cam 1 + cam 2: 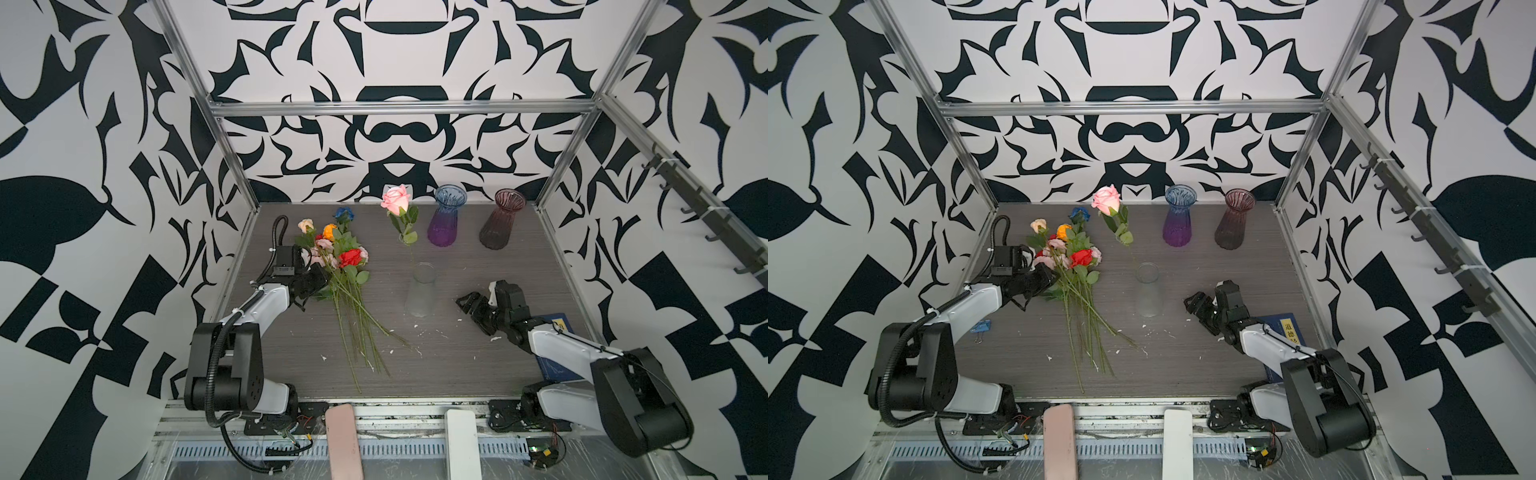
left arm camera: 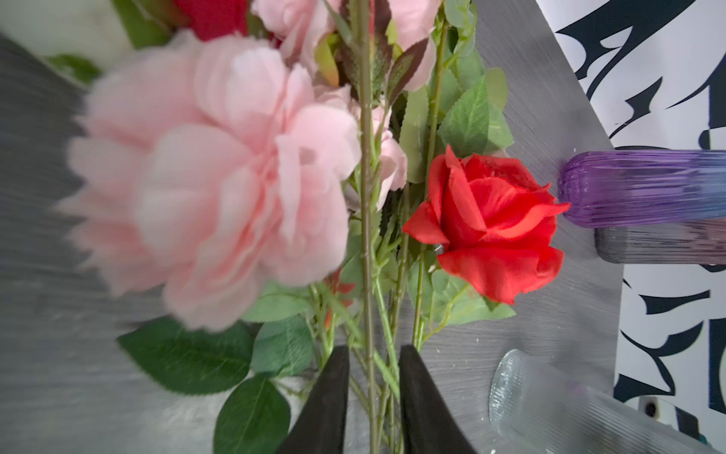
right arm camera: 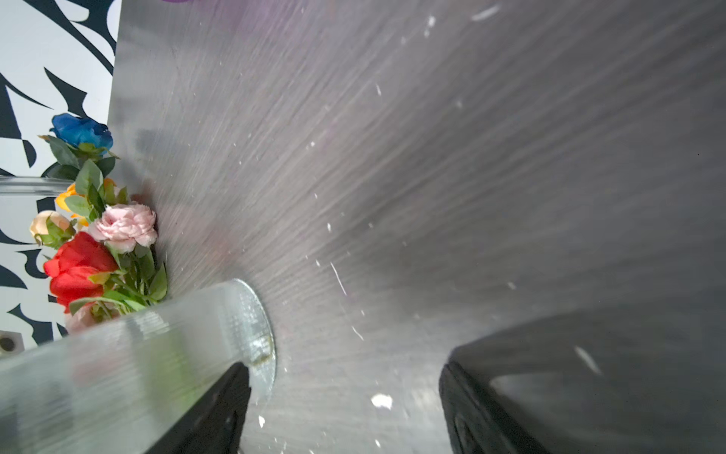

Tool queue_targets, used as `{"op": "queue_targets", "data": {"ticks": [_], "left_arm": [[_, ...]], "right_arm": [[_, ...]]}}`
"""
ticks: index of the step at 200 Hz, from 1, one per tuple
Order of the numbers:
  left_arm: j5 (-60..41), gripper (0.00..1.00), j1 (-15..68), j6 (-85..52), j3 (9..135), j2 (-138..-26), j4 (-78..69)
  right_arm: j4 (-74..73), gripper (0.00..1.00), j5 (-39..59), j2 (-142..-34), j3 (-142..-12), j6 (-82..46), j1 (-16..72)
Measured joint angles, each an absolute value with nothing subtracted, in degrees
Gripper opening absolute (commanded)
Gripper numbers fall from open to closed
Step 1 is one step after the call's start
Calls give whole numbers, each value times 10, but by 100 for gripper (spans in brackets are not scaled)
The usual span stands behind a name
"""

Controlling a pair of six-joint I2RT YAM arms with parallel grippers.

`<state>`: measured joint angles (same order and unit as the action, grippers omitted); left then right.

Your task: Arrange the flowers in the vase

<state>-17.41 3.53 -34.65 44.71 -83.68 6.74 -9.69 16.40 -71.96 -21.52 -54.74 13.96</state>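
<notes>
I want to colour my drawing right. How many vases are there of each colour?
Clear vase: 1
Blue-and-purple vase: 1
Smoky reddish vase: 1
Total: 3 vases

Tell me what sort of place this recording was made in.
Most likely a robot lab test cell, not a home: an aluminium frame and black-and-white patterned panels enclose a grey table, and a left arm and right arm are mounted at its front edge.
</notes>
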Motion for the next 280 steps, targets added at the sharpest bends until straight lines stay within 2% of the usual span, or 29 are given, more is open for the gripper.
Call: {"op": "queue_targets", "data": {"ticks": [49,66,77,171,191,208,224,242,280], "left_arm": [[-200,23,35,-369,447,-912,41],[-206,10,35,-375,449,-921,37],[-209,8,35,-378,453,-925,34],[-223,10,35,-399,449,-882,32],[-227,20,35,-406,447,-871,32],[-232,20,35,-408,447,-867,33],[-239,14,35,-409,447,-867,33],[-250,0,35,-415,447,-869,30],[-271,1,35,-427,446,-890,16]], "right_arm": [[-93,80,167,-743,-234,-537,140],[-92,79,167,-743,-235,-536,140],[-92,79,167,-743,-235,-535,140],[-89,78,169,-748,-240,-534,140],[-89,79,169,-750,-241,-533,140],[-89,78,169,-750,-241,-533,140],[-89,79,169,-750,-241,-532,140],[-89,79,169,-750,-241,-531,140],[-88,78,170,-750,-241,-529,140]]}}
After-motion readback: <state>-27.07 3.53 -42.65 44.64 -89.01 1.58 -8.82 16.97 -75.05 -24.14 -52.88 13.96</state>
